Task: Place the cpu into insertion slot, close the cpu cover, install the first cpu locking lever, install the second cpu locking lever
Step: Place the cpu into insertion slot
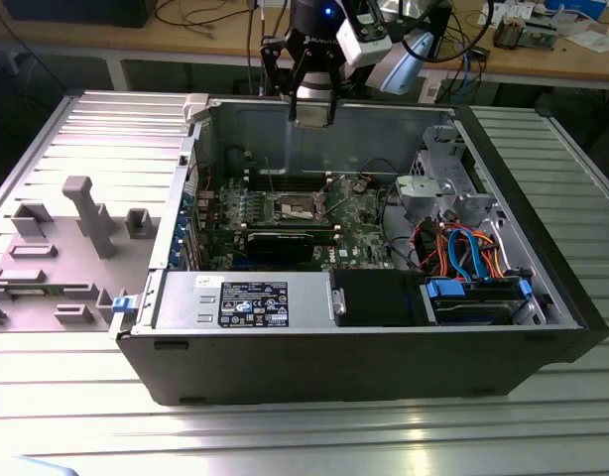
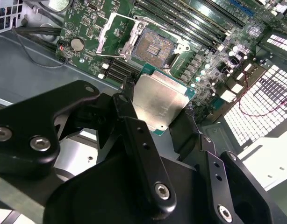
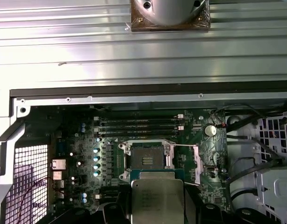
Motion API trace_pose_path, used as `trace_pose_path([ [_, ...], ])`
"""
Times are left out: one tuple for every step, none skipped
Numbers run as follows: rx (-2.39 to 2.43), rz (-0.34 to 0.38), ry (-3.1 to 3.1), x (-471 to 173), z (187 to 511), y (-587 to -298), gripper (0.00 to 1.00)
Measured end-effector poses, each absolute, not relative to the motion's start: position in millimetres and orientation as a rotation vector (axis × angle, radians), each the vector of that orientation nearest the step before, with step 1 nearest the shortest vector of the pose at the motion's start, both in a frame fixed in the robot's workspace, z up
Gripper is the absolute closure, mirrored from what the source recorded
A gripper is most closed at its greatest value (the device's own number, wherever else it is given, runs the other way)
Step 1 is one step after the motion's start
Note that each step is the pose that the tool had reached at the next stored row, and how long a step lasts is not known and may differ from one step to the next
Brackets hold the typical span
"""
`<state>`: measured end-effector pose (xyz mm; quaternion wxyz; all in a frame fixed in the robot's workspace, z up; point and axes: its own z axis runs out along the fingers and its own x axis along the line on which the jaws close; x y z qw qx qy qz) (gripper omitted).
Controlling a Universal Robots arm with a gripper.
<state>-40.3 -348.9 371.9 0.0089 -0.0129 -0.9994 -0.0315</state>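
The jaws are clenched on the cpu (image 2: 161,103), one finger (image 2: 128,112) against each of two opposite edges, so the chip sits flat between them with its silvery top showing in both wrist views (image 3: 156,199). In the exterior view the jaws hang over the open case (image 1: 285,352), up near the top of its far wall and well above the board (image 1: 359,213).

The slot (image 2: 155,49) lies beyond the jaws' tips, apart from the cpu. Its dark contact field is bare and nothing sits in it. In the first wrist view the slot (image 3: 147,161) appears just past the chip's far edge, between the jaws and the memory slots (image 3: 139,123). The chip is not lined up squarely over it.

The cover (image 2: 104,39) is swung open on its hinge and stands up beside the slot, to one side of the jaws' line of approach, leaving the slot free from above.

As I judge it, the task is in its first step. The cpu is picked up and carried over the case, but it is not seated. The cover is not closed. With the cover up, neither lever can be latched, though I cannot pick out the levers themselves with any certainty. All four steps remain open.
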Motion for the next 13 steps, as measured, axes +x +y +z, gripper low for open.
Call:
trace_pose_path([
  [-0.040, -0.098, -3.122, -40.3, 371.7, -348.9, 0.45],
  [-0.040, -0.098, -3.122, -40.3, 371.6, -348.9, 0.45],
  [-0.040, -0.098, -3.122, -40.4, 371.1, -348.9, 0.45],
  [-0.040, -0.098, -3.122, -40.4, 370.5, -348.9, 0.45],
  [-0.040, -0.098, -3.122, -40.4, 370.4, -348.9, 0.45],
  [-0.040, -0.098, -3.122, -40.4, 370.3, -348.9, 0.45],
  [-0.040, -0.098, -3.122, -40.4, 370.1, -348.9, 0.45],
  [-0.040, -0.098, -3.122, -40.4, 370.0, -348.9, 0.45],
  [-0.040, -0.098, -3.122, -40.4, 369.8, -348.9, 0.45],
  [-0.040, -0.098, -3.122, -40.4, 369.8, -348.9, 0.45],
  [-0.040, -0.098, -3.122, -40.4, 369.5, -348.9, 0.45],
  [-0.040, -0.098, -3.122, -40.4, 369.4, -348.9, 0.45],
  [-0.040, -0.098, -3.122, -40.4, 368.1, -348.9, 0.45],
])
